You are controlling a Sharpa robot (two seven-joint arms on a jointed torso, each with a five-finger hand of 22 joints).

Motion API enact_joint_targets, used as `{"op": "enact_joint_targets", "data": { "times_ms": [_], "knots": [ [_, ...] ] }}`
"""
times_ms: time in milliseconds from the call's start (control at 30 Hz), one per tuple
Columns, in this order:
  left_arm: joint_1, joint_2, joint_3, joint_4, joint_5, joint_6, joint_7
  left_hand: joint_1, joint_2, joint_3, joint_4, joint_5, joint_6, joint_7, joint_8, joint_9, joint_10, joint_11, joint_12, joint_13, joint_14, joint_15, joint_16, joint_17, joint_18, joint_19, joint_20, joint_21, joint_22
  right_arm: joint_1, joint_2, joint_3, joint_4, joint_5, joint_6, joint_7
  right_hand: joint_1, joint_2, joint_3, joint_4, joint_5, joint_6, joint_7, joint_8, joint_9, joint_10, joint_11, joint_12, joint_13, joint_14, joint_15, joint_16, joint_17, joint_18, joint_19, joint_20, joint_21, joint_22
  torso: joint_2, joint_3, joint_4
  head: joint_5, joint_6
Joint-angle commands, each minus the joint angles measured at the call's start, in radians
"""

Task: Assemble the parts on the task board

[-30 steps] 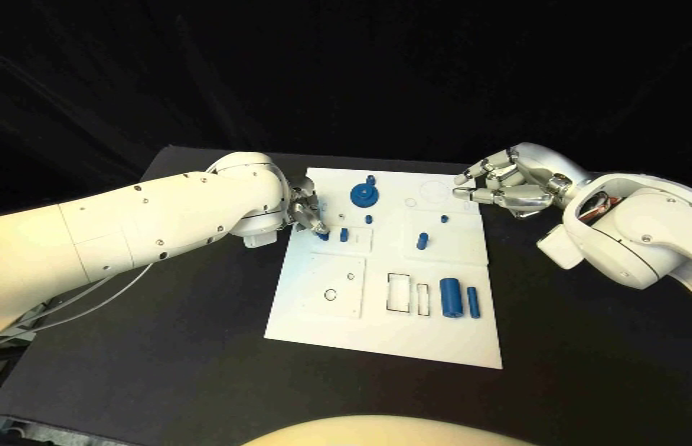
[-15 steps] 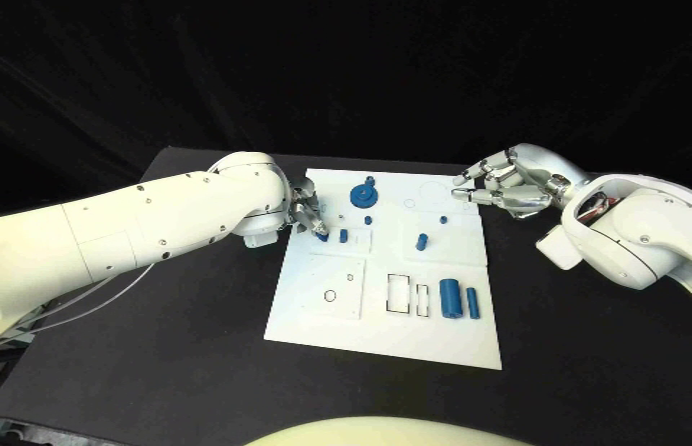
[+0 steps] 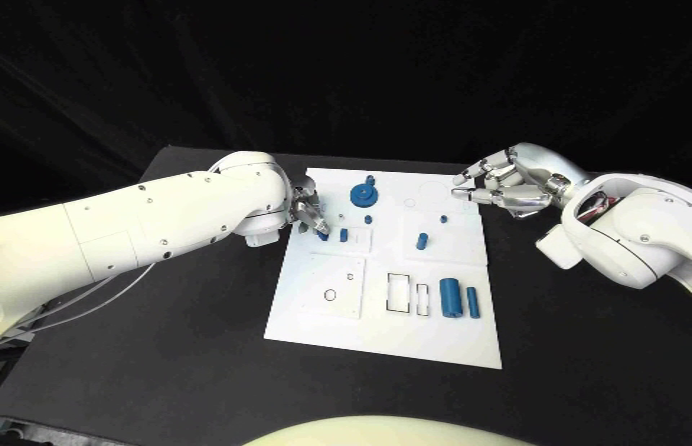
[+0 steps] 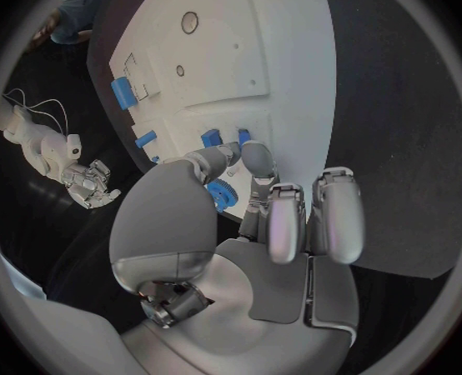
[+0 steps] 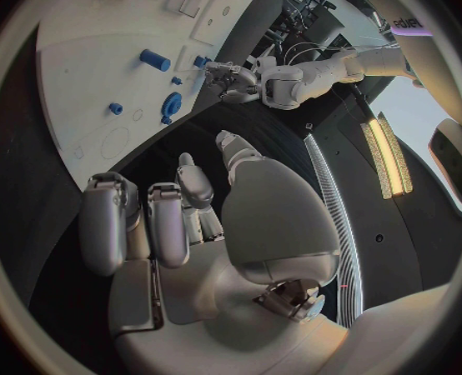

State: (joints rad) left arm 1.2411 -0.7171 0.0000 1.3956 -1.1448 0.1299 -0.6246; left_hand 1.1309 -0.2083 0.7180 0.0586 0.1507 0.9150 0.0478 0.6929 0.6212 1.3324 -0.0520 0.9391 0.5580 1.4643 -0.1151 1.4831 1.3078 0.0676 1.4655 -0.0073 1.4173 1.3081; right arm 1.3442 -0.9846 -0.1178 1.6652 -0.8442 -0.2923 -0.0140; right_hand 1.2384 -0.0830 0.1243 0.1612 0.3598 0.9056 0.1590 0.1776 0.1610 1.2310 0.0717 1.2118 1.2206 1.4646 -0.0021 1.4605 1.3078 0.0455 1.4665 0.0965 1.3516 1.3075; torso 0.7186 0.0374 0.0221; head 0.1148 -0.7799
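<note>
Working over the black counter (image 3: 173, 366), the robot has the flat white rectangular task board (image 3: 433, 341) in front of it, its long side running near to far. The left robot hand (image 3: 307, 216) sits at the board's far-left edge with fingertips bunched down over a small blue peg (image 3: 320, 234); the head view suggests a pinch on it, but the contact is too small to settle. The right robot hand (image 3: 505, 186) hovers off the board's far-right corner, fingers curled inward and holding nothing.

To do this step well, the left robot hand should, in my judgement, keep the peg's axis square to the board, line it over its hole before pressing, and push straight down without dragging sideways into the second short blue peg (image 3: 343, 234) just to its right.

Among the parts, the blue round gear-like disc (image 3: 365, 196) lies flat at the far middle. The large blue cylinder (image 3: 451, 295) lies on its side near the board's near-right area, long axis running near to far, with the thin blue rod (image 3: 472, 302) parallel just to its right. A short blue stub (image 3: 423, 239) stands mid-board.
</note>
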Motion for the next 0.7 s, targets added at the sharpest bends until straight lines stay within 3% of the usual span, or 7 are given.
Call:
{"op": "enact_joint_targets", "data": {
  "times_ms": [33, 700],
  "knots": [
    [-0.009, 0.008, -0.006, 0.001, 0.001, 0.006, 0.001, 0.001, 0.016, -0.026, 0.007, -0.003, 0.071, -0.055, 0.016, 0.016, 0.031, -0.022, 0.061, 0.095, 0.080, -0.009, 0.004, 0.174, -0.011, 0.004, -0.007, 0.003, 0.003, 0.000, 0.000, 0.000, 0.000, 0.000, 0.005, 0.006, 0.002, 0.008, -0.002, 0.004, 0.006, -0.002, -0.005, 0.007, -0.001, 0.005, -0.002, 0.003, -0.001, 0.069, -0.008, -0.005, 0.122, 0.012, 0.005, -0.005, -0.005, 0.062, 0.000, 0.0001, 0.0002, -0.001, -0.001],
    [-0.009, 0.010, -0.006, -0.008, 0.001, 0.033, -0.005, -0.020, 0.027, -0.109, 0.053, -0.003, 0.079, -0.062, 0.023, 0.062, 0.033, -0.027, 0.082, 0.121, 0.080, -0.014, 0.004, 0.174, -0.012, 0.005, -0.012, 0.003, 0.006, 0.000, 0.000, 0.000, -0.001, 0.000, 0.005, 0.005, 0.002, 0.008, -0.002, 0.004, 0.006, -0.002, -0.005, 0.007, -0.001, 0.005, -0.002, 0.003, -0.001, 0.069, -0.008, -0.005, 0.122, 0.012, 0.005, -0.005, -0.005, 0.062, -0.001, 0.0002, -0.0001, -0.003, -0.004]
  ]
}}
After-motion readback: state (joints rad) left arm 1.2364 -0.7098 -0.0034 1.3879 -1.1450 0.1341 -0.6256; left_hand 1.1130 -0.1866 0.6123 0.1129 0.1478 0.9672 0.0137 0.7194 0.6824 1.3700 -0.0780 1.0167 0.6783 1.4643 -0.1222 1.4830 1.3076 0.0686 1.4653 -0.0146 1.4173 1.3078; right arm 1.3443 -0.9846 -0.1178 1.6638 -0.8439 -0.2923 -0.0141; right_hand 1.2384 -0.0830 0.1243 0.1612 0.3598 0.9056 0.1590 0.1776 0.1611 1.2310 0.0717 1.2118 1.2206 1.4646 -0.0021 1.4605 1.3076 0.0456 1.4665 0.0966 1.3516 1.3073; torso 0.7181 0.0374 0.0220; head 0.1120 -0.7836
